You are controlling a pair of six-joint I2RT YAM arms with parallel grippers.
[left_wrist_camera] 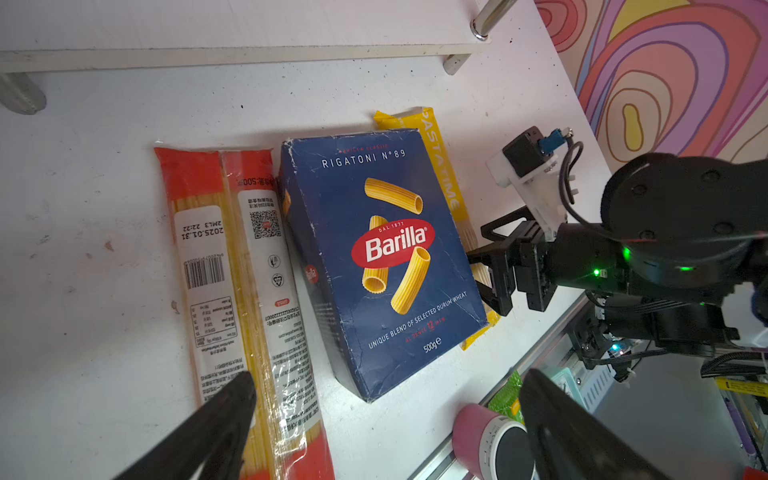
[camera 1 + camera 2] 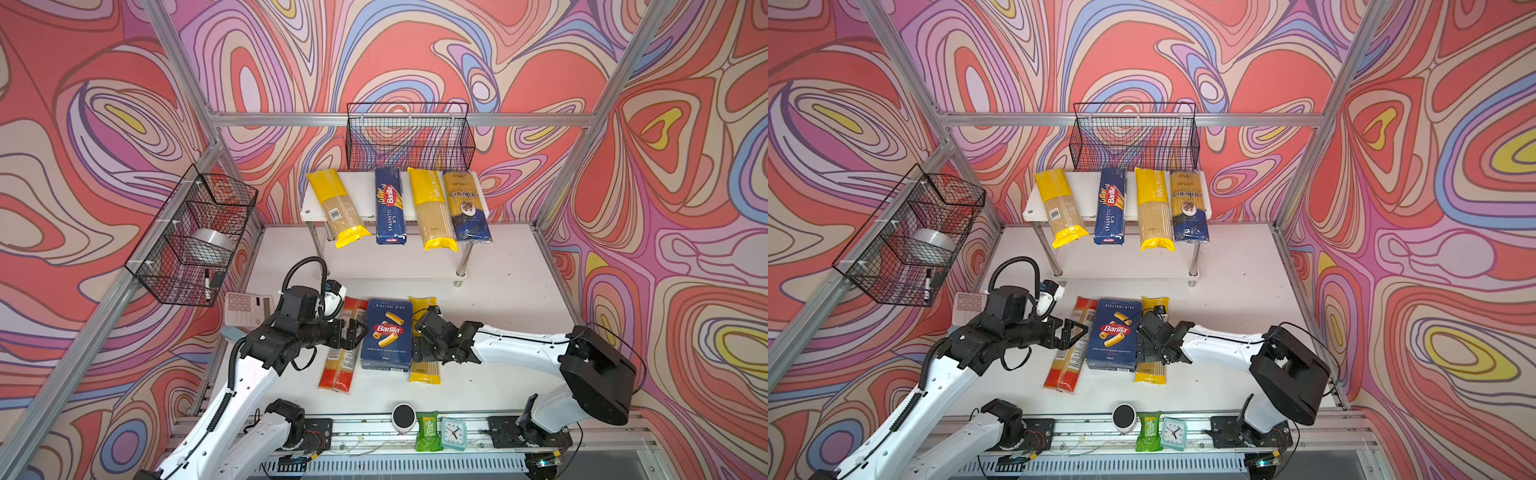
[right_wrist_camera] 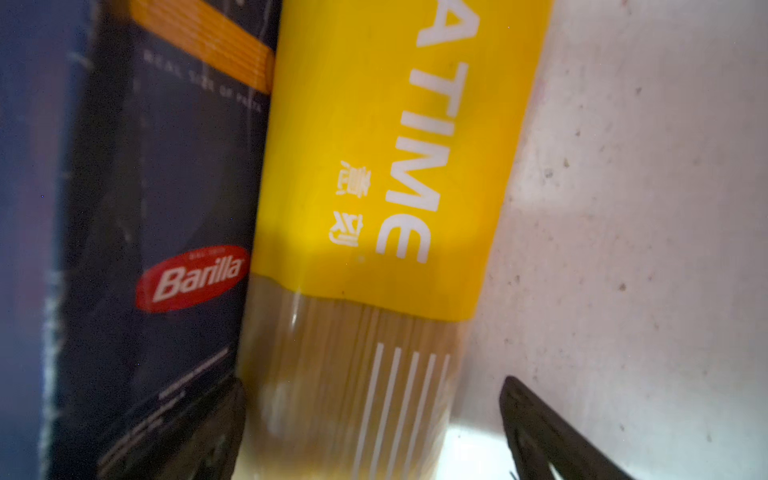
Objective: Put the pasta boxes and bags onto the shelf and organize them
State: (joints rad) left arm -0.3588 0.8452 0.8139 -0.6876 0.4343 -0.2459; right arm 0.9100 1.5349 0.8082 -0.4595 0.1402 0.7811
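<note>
On the table lie a red-ended bag (image 2: 338, 365), the wide rigatoni box (image 2: 387, 332) and a yellow-ended bag (image 2: 424, 370), side by side. My left gripper (image 2: 358, 332) hangs open over the red-ended bag (image 1: 249, 291), at the box's (image 1: 386, 257) left edge. My right gripper (image 3: 374, 432) is open and low, its fingers either side of the yellow-ended bag (image 3: 374, 166) beside the box (image 3: 166, 208). The shelf's (image 2: 365, 195) top board carries two yellow-ended bags (image 2: 337, 205) (image 2: 432, 208), the spaghetti box (image 2: 390, 205) and a gold and dark blue bag (image 2: 467, 205).
Black wire baskets hang on the back wall (image 2: 409, 137) and the left wall (image 2: 195, 237). A calculator (image 2: 245, 309) lies behind my left arm. A round speaker (image 2: 404, 417), a green snack packet (image 2: 428, 432) and a small clock (image 2: 453, 432) line the front rail.
</note>
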